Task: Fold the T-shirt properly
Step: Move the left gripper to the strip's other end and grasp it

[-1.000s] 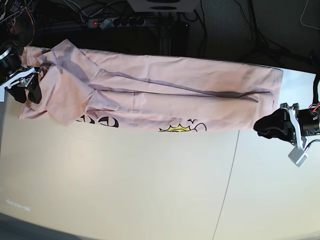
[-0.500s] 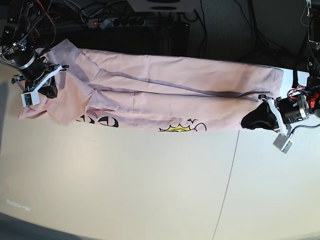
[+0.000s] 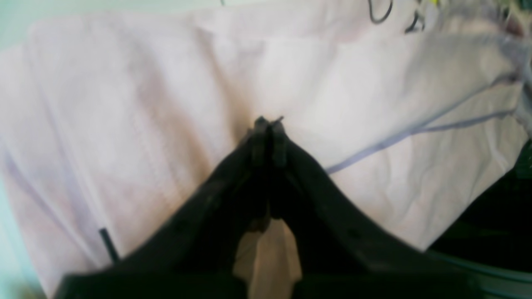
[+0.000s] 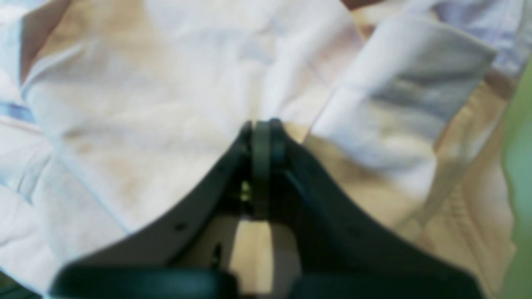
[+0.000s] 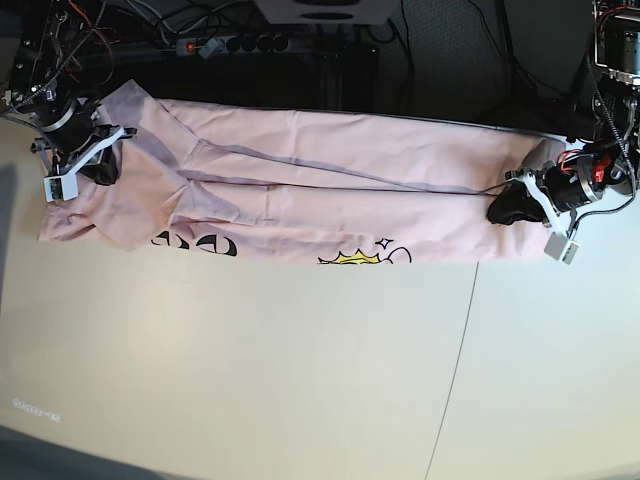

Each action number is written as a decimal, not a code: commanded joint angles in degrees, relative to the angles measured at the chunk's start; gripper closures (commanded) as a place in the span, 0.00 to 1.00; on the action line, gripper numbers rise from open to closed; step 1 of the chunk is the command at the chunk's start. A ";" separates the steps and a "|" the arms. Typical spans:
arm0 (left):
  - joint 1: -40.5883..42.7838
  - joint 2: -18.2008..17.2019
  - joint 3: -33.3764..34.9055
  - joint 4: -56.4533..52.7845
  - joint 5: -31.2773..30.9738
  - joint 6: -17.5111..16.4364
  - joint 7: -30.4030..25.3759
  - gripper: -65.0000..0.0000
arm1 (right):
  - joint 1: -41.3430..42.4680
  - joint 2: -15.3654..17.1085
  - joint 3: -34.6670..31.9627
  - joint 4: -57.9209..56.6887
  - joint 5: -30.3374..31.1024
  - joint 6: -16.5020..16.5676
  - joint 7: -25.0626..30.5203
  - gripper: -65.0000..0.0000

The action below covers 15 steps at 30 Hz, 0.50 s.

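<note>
the base view looks straight down from high above, taking in the whole table (image 5: 300,380). each wrist view sits close behind its own closed jaws, facing pink cloth nearby. all three share the t-shirt (image 5: 340,195) (image 3: 124,104) (image 4: 145,104), from opposite ends.

Pale tabletop (image 5: 250,380), black power strip (image 5: 235,44) and tangled cables (image 5: 440,60) behind.

Right wrist view blurred throughout, T-shirt (image 4: 174,95) folds soft and indistinct, black lettering (image 5: 195,243) on the T-shirt mostly tucked under a fold in the base view, yellow crown print (image 5: 352,258) half hidden, left wrist view's far fabric smeared.
</note>
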State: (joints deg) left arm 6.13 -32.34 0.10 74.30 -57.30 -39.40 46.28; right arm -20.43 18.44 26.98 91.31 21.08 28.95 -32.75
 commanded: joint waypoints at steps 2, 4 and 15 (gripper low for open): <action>-0.44 -0.02 -0.22 -1.97 3.98 -0.60 -1.05 1.00 | 0.61 0.94 0.42 -1.07 -0.76 4.24 -0.55 1.00; -0.42 0.31 -0.22 -3.37 5.51 -0.60 -2.64 1.00 | 1.84 0.94 0.42 -2.73 -0.74 4.22 -0.55 1.00; -4.96 0.26 0.02 -5.14 8.72 -0.60 -3.02 1.00 | 10.82 1.57 0.20 -12.46 -0.52 4.24 -0.57 1.00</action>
State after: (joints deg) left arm 1.63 -30.98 0.34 69.23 -51.72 -41.30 41.74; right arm -9.56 19.09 27.11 79.00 22.90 29.06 -31.05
